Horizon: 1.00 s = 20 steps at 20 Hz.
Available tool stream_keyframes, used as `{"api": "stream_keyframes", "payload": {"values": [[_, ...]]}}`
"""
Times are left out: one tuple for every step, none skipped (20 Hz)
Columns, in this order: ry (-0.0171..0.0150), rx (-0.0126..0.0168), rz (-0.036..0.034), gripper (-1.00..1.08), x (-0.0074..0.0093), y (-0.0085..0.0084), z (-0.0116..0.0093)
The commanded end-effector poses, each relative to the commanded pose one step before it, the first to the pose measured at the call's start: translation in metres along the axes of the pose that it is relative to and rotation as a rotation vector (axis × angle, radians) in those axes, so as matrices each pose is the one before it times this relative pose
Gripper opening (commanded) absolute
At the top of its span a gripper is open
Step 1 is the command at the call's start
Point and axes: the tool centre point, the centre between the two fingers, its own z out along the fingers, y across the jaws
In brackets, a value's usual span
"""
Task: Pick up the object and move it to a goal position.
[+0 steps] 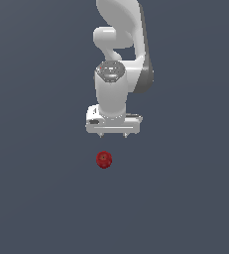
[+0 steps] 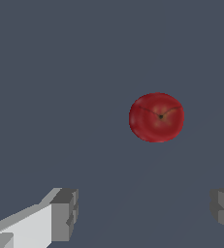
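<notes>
We begin with the desk (image 1: 31, 198), a plain dark grey-blue surface that fills both views and carries nothing but one item. Over it hangs the white Panda arm (image 1: 120, 30), pointing straight down, and at its tip the end effector (image 1: 114, 135) has its fingers (image 2: 65, 214) spread wide apart, gripping nothing; the wrist view shows a broad open gap between the two grey pads.

The object (image 1: 104, 159) is a small, dark red, glossy apple-like ball with a dimple and stem mark on top. It sits on the desk apart from the end effector, a little to the exterior view's left of its centre line, and in the wrist view it lies outside the gap between the fingers, not yet lined up.

We judge it light and rigid, but rounded and shiny, so it may roll or squirt out if pinched off-centre. The best hold looks to be across its widest middle, with the pads on opposite flanks.

Nothing else stands nearby and nothing blocks a descent; no goal marker is visible
</notes>
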Motion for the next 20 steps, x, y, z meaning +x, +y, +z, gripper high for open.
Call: {"api": "stream_keyframes", "payload": {"values": [[0.0, 0.0, 0.0, 1.0, 0.0, 0.00001, 0.0], [0.00087, -0.00028, -0.00077, 1.0, 0.00025, 0.00005, -0.0003], [0.00244, -0.00074, -0.00212, 1.0, 0.00074, 0.00024, -0.00081], [0.00402, -0.00124, -0.00352, 1.0, 0.00121, 0.00038, -0.00136], [0.00559, -0.00174, -0.00494, 1.0, 0.00164, 0.00049, -0.00193], [0.00705, -0.00224, -0.00634, 1.0, 0.00204, 0.00061, -0.00249], [0.00807, -0.00261, -0.00744, 1.0, 0.00227, 0.00067, -0.00296], [0.0068, -0.00224, -0.0065, 1.0, 0.00181, 0.0005, -0.00264], [0.00507, -0.00169, -0.00508, 1.0, 0.00126, 0.0003, -0.00211], [0.00337, -0.00112, -0.00362, 1.0, 0.00073, 0.00013, -0.00156], [0.00176, -0.00058, -0.00216, 1.0, 0.00026, -0.00004, -0.00099], [0.00024, -0.00006, -0.00065, 1.0, -0.00011, -0.00017, -0.00033], [-0.00091, 0.0003, 0.00099, 1.0, -0.00021, 0.00002, 0.0004], [-0.00111, 0.00035, 0.00171, 1.0, -0.00001, 0.00016, 0.00084], [-0.0007, 0.00019, 0.00194, 1.0, 0.00037, 0.00036, 0.00109], [-0.00038, 0.00005, 0.00236, 1.0, 0.00076, 0.00068, 0.00139], [-0.00016, -0.00005, 0.00267, 1.0, 0.00109, 0.00083, 0.00172], [-0.00012, -0.0001, 0.00338, 1.0, 0.00137, 0.00114, 0.00211], [-0.00025, -0.00008, 0.00402, 1.0, 0.00157, 0.00128, 0.00255], [-0.00048, -0.00004, 0.00481, 1.0, 0.00174, 0.00147, 0.00303]]}}
